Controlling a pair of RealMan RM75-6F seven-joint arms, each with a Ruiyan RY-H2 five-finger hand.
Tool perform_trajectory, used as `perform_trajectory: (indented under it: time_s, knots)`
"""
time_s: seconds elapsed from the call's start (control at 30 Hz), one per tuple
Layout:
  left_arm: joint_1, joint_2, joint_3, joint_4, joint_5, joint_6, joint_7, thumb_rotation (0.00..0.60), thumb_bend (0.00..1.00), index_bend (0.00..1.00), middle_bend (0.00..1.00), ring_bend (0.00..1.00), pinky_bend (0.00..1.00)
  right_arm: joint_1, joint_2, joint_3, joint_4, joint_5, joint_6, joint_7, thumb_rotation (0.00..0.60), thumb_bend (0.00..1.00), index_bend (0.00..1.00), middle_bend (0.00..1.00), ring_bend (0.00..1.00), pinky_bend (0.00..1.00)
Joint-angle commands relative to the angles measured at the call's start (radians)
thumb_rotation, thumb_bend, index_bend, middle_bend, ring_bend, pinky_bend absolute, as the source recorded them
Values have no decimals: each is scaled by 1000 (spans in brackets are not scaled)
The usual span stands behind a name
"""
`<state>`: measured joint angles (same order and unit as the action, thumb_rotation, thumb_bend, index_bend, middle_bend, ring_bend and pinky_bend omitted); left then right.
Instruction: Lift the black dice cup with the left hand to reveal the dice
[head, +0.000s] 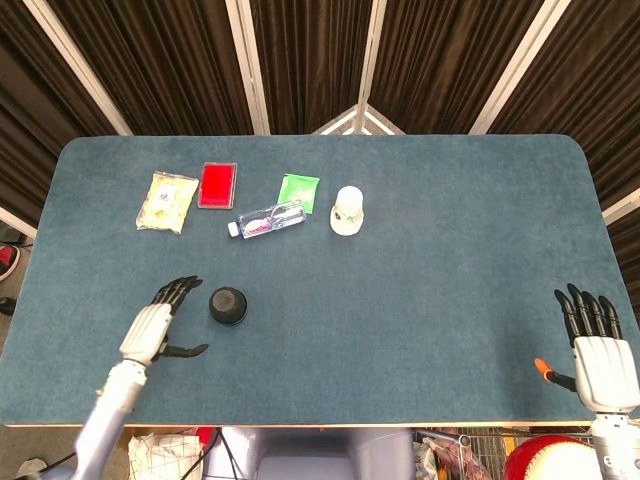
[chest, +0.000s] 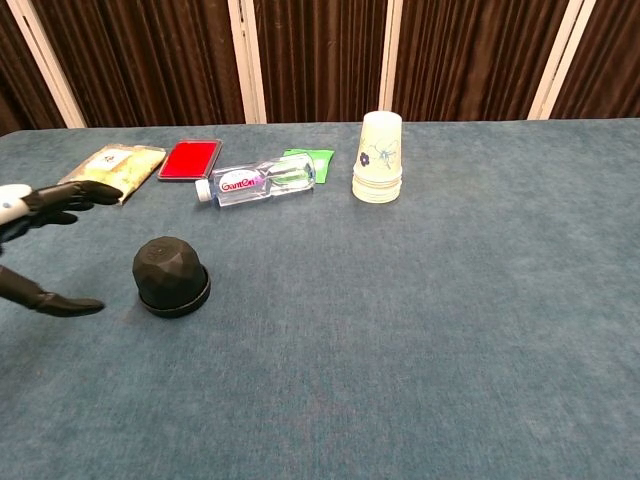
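The black dice cup (head: 228, 305) (chest: 171, 275) stands upside down on the blue table, left of centre. My left hand (head: 156, 326) (chest: 40, 245) hovers just left of it, fingers spread and thumb apart, a small gap from the cup, holding nothing. My right hand (head: 596, 345) hovers at the table's front right corner, fingers straight and apart, empty; the chest view does not show it. No dice are visible.
Along the back stand a yellow snack packet (head: 167, 201), a red flat box (head: 218, 185), a lying water bottle (head: 268, 220), a green packet (head: 298, 191) and a stack of paper cups (head: 347, 211). The table's front edge (head: 300, 424) runs just below both hands.
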<state>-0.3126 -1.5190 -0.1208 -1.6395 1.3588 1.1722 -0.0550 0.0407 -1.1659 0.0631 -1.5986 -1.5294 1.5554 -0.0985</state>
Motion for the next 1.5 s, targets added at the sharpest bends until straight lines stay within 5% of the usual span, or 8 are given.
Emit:
perform_trajectory:
  time_s: [0.03, 0.27, 0.73, 1.5]
  knots:
    - [-17, -56, -19, 60, -10, 15, -4, 600, 173, 119, 55, 0, 0, 10, -8, 9, 11, 11, -15, 2, 600, 151, 42, 24, 30, 11]
    - [-44, -135, -40, 161, -31, 24, 46, 600, 170, 119, 55, 0, 0, 55, -9, 51, 20, 53, -70, 3, 600, 151, 42, 23, 31, 11]
    - [-90, -228, -46, 264, -90, -21, 134, 600, 140, 118, 78, 0, 0, 35, -9, 27, 17, 42, -52, 3, 600, 151, 42, 24, 30, 11]
    - [-109, -273, -48, 296, -125, -13, 209, 600, 164, 119, 190, 0, 0, 40, -11, 28, 17, 37, -50, -6, 600, 150, 42, 24, 31, 11]
